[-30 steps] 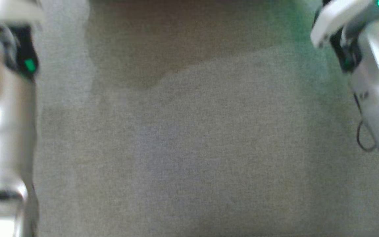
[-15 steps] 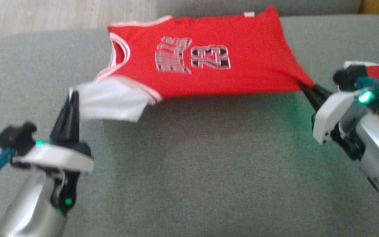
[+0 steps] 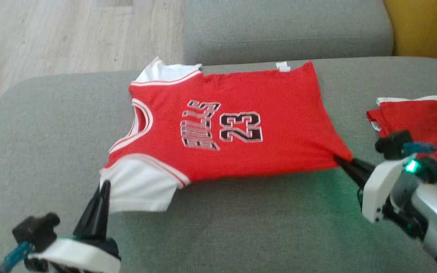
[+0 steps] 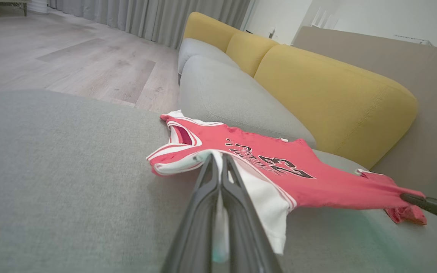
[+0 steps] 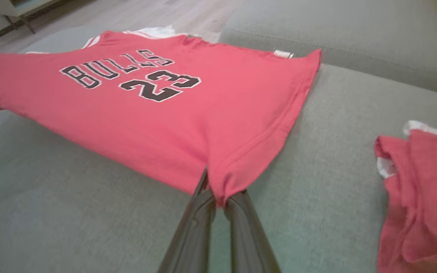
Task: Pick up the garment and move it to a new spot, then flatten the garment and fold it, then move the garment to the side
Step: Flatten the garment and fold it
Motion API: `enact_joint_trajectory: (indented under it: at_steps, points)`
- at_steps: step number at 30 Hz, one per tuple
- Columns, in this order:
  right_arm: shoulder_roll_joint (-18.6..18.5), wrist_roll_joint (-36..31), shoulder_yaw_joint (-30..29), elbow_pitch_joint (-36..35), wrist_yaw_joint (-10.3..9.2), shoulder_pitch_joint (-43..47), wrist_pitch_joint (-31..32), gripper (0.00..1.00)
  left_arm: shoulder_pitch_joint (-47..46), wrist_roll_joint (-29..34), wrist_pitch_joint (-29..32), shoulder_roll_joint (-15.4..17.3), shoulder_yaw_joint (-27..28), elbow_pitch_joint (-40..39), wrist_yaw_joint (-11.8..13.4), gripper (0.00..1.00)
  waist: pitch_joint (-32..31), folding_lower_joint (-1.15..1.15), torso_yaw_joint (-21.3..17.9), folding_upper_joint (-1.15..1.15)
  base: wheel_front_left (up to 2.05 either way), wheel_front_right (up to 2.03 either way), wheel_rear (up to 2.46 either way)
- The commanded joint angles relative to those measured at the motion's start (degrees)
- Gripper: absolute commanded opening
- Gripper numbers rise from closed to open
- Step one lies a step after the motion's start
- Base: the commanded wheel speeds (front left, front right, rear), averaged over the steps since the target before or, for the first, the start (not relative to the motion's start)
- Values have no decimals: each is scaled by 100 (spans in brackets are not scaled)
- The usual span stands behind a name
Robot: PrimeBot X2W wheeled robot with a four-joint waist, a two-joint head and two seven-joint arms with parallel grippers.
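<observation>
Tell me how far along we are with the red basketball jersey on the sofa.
Done: the red number 23 basketball jersey is picked up and spread face-up over the grey fabric sofa cushion. In hand: the left gripper pinches its white sleeve and the right gripper its hem corner, holding the near edge taut, slightly off the cushion. Left: lay it flat, fold it, and move it aside.

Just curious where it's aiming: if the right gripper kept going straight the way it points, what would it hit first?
The red jersey itself. The right gripper is shut on its bottom corner and points across it, so it would push into the cloth; beyond, probably the grey seat cushion under it.
</observation>
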Motion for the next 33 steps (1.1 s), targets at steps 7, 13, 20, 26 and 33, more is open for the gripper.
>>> enact_joint_trajectory:
  at_steps: [7,13,20,26,33]
  points:
    - [-508,232,-263,-903,19,495,369,0,240,-233,15,81,306,-808,259,0,-41,1,-69,0,0,0,0]
    - [-482,80,-796,-1132,19,560,503,0,-170,-278,-5,-27,423,-833,362,0,199,1,-103,0,0,0,0]
    - [-301,-132,-1257,-1177,19,380,824,0,-1006,-283,106,-68,533,-378,415,0,583,1,-145,0,0,0,0]
    - [-47,-228,-1450,-978,19,115,1135,0,-1677,-190,223,-46,494,99,377,0,841,1,-174,0,0,0,0]
    - [122,-280,-1462,-697,19,-284,1375,0,-2366,-1,445,30,322,718,300,0,1107,1,-155,0,0,0,0]
